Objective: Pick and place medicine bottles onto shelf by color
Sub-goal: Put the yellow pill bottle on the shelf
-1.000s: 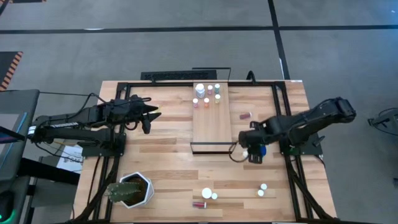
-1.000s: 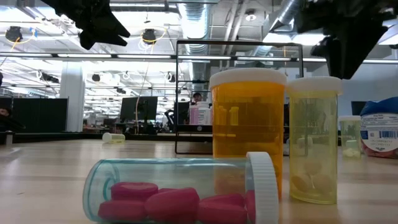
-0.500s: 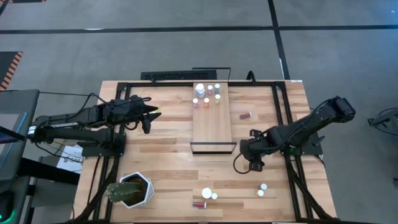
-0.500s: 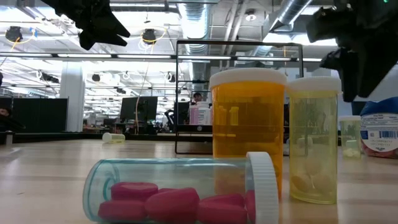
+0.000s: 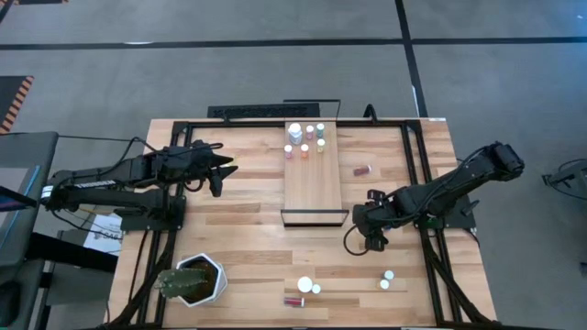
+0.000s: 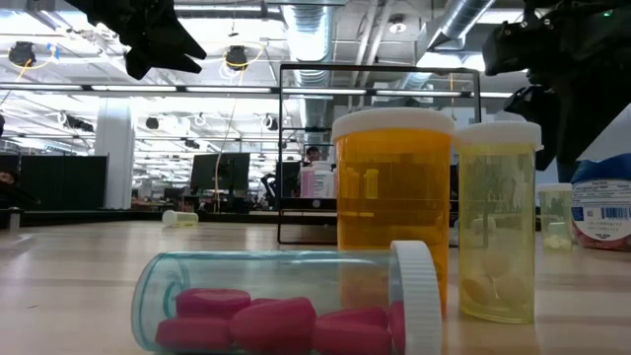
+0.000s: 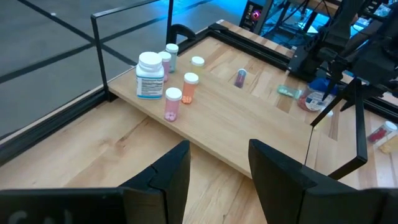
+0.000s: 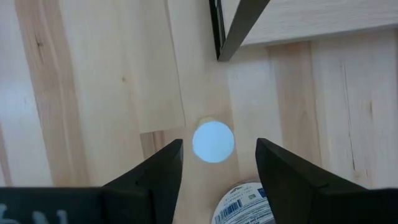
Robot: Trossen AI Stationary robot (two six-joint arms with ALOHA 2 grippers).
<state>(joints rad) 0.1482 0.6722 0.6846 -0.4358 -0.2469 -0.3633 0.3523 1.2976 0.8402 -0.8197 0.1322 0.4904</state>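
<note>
Well off to the shelf's left, out past its framed end, we see a white pot holding a plant. The left gripper hangs left of the shelf, level with its middle and clear of it. Its fingers are spread with nothing between them.

Six bottles stand in a cluster on the shelf, at the end away from the frame. Among them are a large white one, a pink one and an orange one. The rest of the board is bare.

Beyond the framed end, three more bottles sit together on the table: a wide orange one, a pale yellow one and a clear one of pink pills lying on its side.

Just right of the shelf's middle, a small red bottle lies on the table.

The right gripper is low by the right corner of the framed end. Its fingers are spread either side of a white-capped bottle that stands on the table, with a gap showing on each side of the cap. A labelled blue bottle stands just beside it.

Further right of the framed end, two small white-capped bottles stand close together.
</note>
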